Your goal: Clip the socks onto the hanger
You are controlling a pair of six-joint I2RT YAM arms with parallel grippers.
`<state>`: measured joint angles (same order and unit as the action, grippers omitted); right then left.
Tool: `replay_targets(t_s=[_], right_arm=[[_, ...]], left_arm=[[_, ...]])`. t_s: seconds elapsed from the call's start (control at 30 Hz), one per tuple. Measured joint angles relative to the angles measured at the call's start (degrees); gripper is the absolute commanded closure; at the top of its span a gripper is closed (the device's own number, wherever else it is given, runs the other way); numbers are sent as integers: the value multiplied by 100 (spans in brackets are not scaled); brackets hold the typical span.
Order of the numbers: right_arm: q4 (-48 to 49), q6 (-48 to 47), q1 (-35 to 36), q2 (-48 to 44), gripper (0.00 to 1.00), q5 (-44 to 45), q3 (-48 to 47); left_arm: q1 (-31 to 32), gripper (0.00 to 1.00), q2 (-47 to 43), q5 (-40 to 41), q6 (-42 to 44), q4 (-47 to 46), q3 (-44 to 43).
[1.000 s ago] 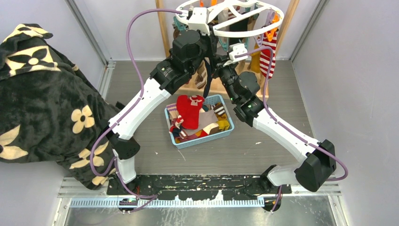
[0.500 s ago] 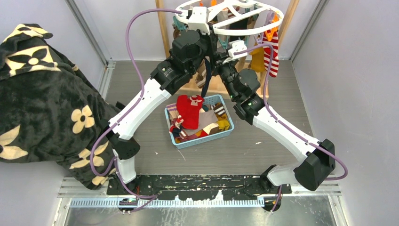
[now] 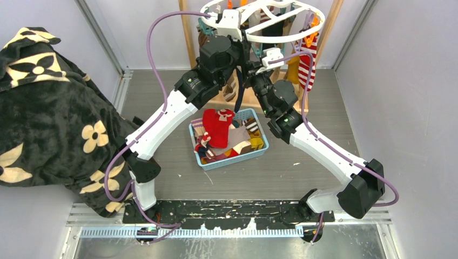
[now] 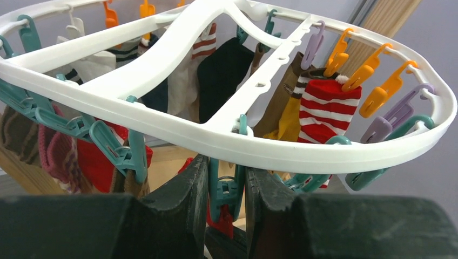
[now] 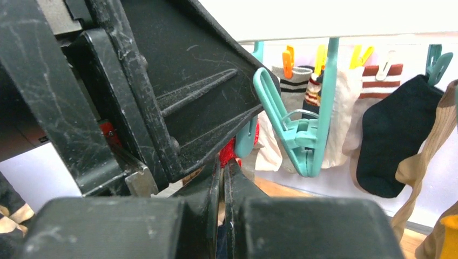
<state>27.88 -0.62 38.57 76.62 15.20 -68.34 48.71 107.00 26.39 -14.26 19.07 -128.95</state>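
Left wrist view: left fingers (image 4: 201,183) squeeze the 6 o'clock teal clip (image 4: 223,191); a slip could snap it shut before right fingers (image 5: 216,183), pinching the navy sock (image 3: 238,91), arrive.

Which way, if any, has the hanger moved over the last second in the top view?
No noticeable move: the hanger still has its right rim at the wooden post beside it.

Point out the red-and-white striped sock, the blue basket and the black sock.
red-and-white striped sock (image 4: 329,110), left wrist view, middle of its striped body
blue basket (image 3: 235,158), top external view, near rim
black sock (image 5: 390,141), right wrist view, middle of its foot
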Motion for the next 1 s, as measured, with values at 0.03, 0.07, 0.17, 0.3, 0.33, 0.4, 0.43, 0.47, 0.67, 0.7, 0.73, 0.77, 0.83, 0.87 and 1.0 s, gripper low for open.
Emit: replay_targets(t_s=[0.03,0.07,0.17,0.3,0.33,0.4,0.43,0.47,0.67,0.7,0.73,0.77,0.83,0.87,1.0], right_arm=[[11,37,0,0,99,20,24],[20,70,0,0,99,31,46],[59,116,0,-2,99,92,74],[146,136,0,-13,98,127,74],[155,138,0,-13,95,127,74],[164,142,4,-13,89,125,74],[166,144,7,-13,88,122,74],[166,162,7,-13,86,122,74],[205,254,9,-13,60,98,79],[212,273,11,-13,56,92,81],[229,280,11,-13,52,79,85],[234,291,11,-15,48,70,90],[251,302,22,-39,42,44,140],[249,313,33,-57,40,28,173],[247,385,52,-234,33,-7,382]], left_arm=[[0,58,0,0,0,0,24],[0,49,0,11,7,0,44],[-2,34,0,66,26,-4,92],[-44,28,0,87,-7,-4,94],[-44,27,0,101,-7,-4,94],[-42,25,-11,103,-9,-4,98],[-42,23,-20,105,-9,-4,109],[-44,21,-33,107,-11,-4,122],[-42,12,-127,105,-17,66,153],[-42,10,-151,105,-20,94,160],[-42,9,-190,101,-22,136,177],[-42,8,-243,85,-31,175,221],[-50,7,-391,57,-35,258,350],[-57,6,-485,42,-46,319,433],[-127,3,-870,-101,-107,671,675]])
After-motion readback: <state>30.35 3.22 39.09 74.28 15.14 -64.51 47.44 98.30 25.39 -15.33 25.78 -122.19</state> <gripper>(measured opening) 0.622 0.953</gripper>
